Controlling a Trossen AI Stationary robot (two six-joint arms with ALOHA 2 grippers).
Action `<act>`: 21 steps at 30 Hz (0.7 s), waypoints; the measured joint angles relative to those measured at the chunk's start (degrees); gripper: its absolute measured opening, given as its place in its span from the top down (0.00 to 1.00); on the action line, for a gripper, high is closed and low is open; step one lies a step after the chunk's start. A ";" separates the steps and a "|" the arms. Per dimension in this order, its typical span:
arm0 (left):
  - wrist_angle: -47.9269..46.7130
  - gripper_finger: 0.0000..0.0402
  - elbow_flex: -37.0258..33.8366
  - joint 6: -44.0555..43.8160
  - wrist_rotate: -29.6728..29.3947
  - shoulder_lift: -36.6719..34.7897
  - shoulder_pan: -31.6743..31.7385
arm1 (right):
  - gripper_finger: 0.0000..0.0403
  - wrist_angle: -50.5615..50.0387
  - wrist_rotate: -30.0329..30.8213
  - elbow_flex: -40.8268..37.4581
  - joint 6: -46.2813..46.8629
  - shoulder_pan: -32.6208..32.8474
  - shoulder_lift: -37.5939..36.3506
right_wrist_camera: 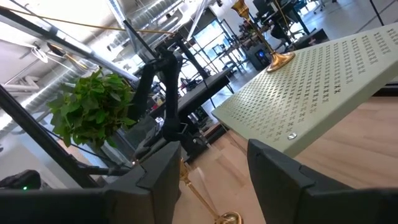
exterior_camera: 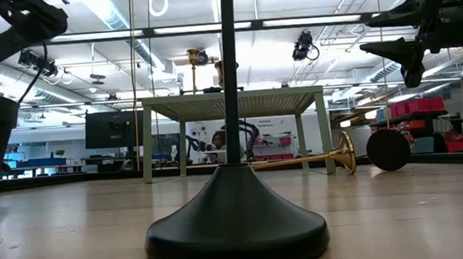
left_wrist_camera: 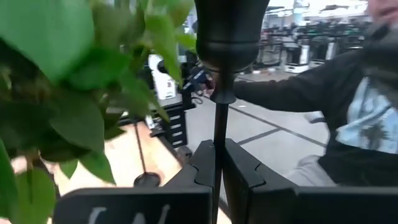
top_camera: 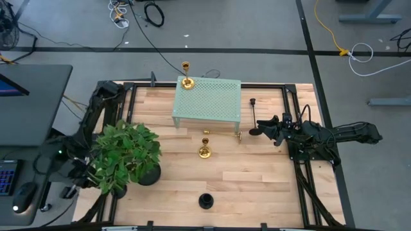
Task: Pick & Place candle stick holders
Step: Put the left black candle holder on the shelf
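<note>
My left gripper (left_wrist_camera: 217, 180) is shut on a matte black candle stick holder (left_wrist_camera: 229, 37) beside the potted plant (top_camera: 125, 154). In the high view the leaves partly hide this gripper (top_camera: 90, 178). My right gripper (top_camera: 266, 128) is open and raised above the table (exterior_camera: 411, 45). It is next to a black holder (top_camera: 254, 117) lying on its side. A gold holder (top_camera: 236, 135) also lies on its side. One gold holder (top_camera: 205, 151) stands on the table. Another gold holder (top_camera: 186, 82) stands on the pale green stand (top_camera: 209, 102). A black holder (top_camera: 205, 201) stands near the front edge. My left gripper pinches the black holder's thin stem (left_wrist_camera: 217, 146) between its two fingers, below the cup. The holder stands upright along the fingers, with its cup (left_wrist_camera: 230, 31) above them. The gripper hides its base.
The plant's dark pot (top_camera: 148, 173) stands at the table's left. The stand's legs (exterior_camera: 324, 130) rest on the far middle of the table. A person's dark sleeve (left_wrist_camera: 311, 87) shows beyond the table in the left wrist view. Bare wood lies at the front right (top_camera: 257, 186).
</note>
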 joint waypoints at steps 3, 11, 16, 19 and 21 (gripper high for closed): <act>0.24 0.97 1.64 1.68 -0.09 -0.89 -1.65 | 0.54 -0.13 0.00 0.01 -0.01 -0.01 0.01; 0.14 0.97 4.96 8.94 -0.13 -2.56 -7.37 | 0.54 -0.37 -0.04 0.02 0.16 0.00 0.01; 0.10 0.97 5.19 10.79 -0.06 -4.48 -11.24 | 0.54 -0.39 -0.50 0.00 0.24 -0.01 0.01; 0.13 0.97 5.19 13.12 -0.09 -6.20 -11.97 | 0.54 -0.37 -0.52 0.00 0.58 0.00 0.01; 0.18 0.97 5.19 14.58 -0.09 -7.61 -12.04 | 0.54 -0.37 -0.52 0.00 0.66 0.00 0.01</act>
